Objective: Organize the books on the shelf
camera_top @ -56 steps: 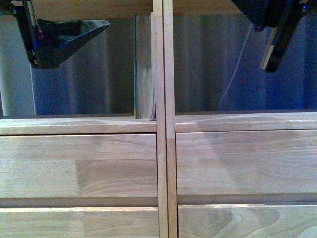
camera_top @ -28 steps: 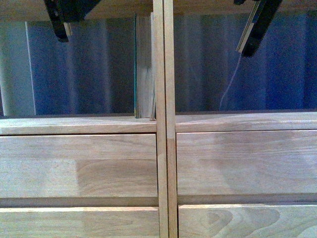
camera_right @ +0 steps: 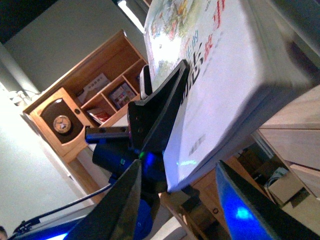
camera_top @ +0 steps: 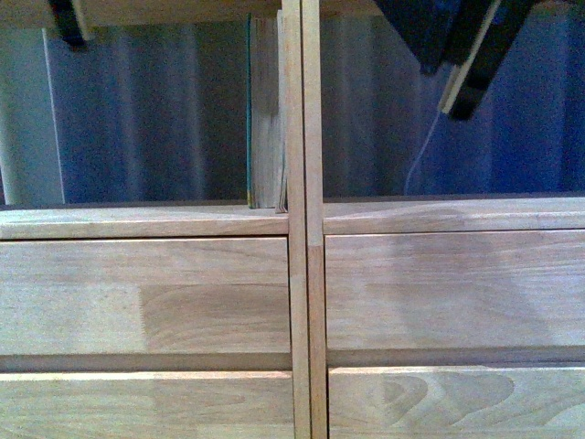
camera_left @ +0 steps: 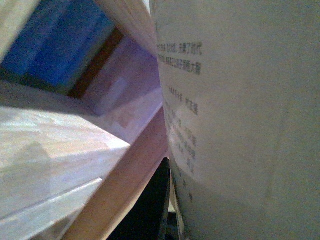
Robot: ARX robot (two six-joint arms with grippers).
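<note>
Against the middle post of the shelf, on its left, the teal book stands upright. Left pincer has climbed almost out of front view; only the wrist views show it clenched on the paperback, so that one is not yet shelved. Right pincer hangs spread, empty.

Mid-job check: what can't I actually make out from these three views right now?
Left gripper: front view's top edge cuts off nearly all of it.
Pale book: overfills the left wrist view; edges cropped, print blurred.
Teal book: edge-on in the front view, so cover and title are hidden.
Right gripper: cropped by the front view's top edge; only its wrist view shows the fingers apart.
</note>
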